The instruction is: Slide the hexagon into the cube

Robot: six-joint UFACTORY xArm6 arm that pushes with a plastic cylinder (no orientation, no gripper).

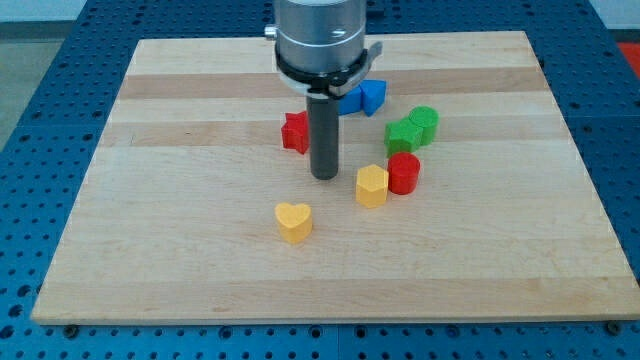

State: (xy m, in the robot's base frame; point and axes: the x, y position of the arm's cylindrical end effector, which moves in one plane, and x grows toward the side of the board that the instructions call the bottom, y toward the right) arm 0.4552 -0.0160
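A yellow hexagon block (pixel 371 185) lies right of the board's middle, touching a red cylinder (pixel 404 173) on its right. A blue cube (pixel 372 96) sits near the view's top, just right of my rod, with another blue block (pixel 349 100) partly hidden behind the rod. My tip (pixel 324 176) rests on the board a short way left of the yellow hexagon and below-right of a red star-like block (pixel 295 132).
A green cylinder (pixel 424 124) and a green block (pixel 402 135) sit together above the red cylinder. A yellow heart (pixel 294 221) lies toward the view's bottom. The wooden board (pixel 180 200) rests on a blue perforated table.
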